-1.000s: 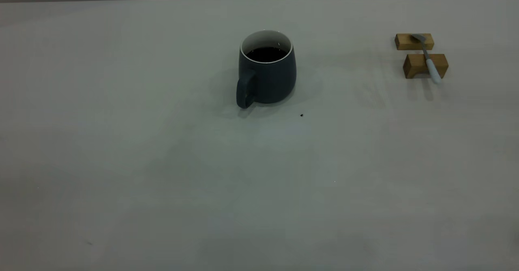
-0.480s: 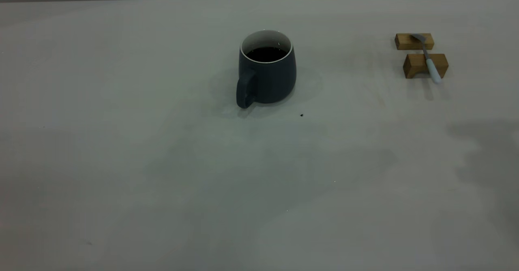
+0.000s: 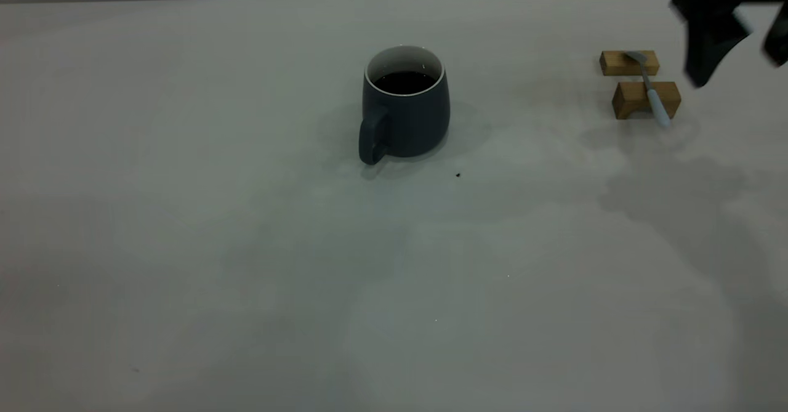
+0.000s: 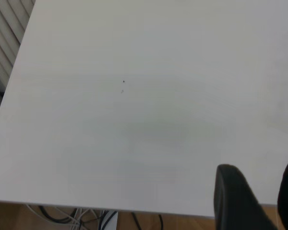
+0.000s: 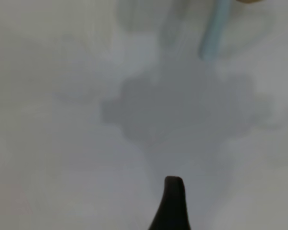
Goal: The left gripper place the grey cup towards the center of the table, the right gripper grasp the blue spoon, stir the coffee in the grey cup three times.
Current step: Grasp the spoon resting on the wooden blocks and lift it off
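Grey cup (image 3: 405, 107) unmarked; right pincer (image 3: 735, 45) near blue spoon (image 3: 651, 92).

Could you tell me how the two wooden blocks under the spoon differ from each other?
The far wooden block looks flatter and supports the blue spoon's grey metal bowl; the near wooden block looks taller and carries the pale blue handle, which overhangs its front. The near block also sits slightly further right. Both are light brown, rest on the table, and together bridge the spoon.

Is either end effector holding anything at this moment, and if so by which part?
Nothing is held. The blue spoon lies across two wooden blocks; the right end effector hangs beside it, empty.
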{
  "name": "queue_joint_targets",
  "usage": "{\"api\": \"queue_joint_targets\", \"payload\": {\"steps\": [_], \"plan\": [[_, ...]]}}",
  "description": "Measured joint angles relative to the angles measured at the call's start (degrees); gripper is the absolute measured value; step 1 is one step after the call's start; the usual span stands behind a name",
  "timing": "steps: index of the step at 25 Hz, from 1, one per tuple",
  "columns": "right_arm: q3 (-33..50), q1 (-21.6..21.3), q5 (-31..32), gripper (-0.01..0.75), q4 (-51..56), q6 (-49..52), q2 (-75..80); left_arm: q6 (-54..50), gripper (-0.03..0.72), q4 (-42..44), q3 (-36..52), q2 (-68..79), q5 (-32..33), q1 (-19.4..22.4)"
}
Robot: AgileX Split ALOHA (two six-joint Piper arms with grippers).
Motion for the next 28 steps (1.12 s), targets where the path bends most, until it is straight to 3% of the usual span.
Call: {"api": "queue_joint_targets", "payload": {"steps": [20, 28], "plan": [[-19.0, -0.7, -0.6, 0.701, 2.7, -4.1, 22.4, 0.0, 0.299, 0.0, 0.0, 0.0, 0.0, 0.0], [-20.0, -3.6, -1.0, 0.7, 2.7, -4.2, 23.6, 0.0, 0.299, 0.0, 0.0, 0.0, 0.0, 0.0]]}}
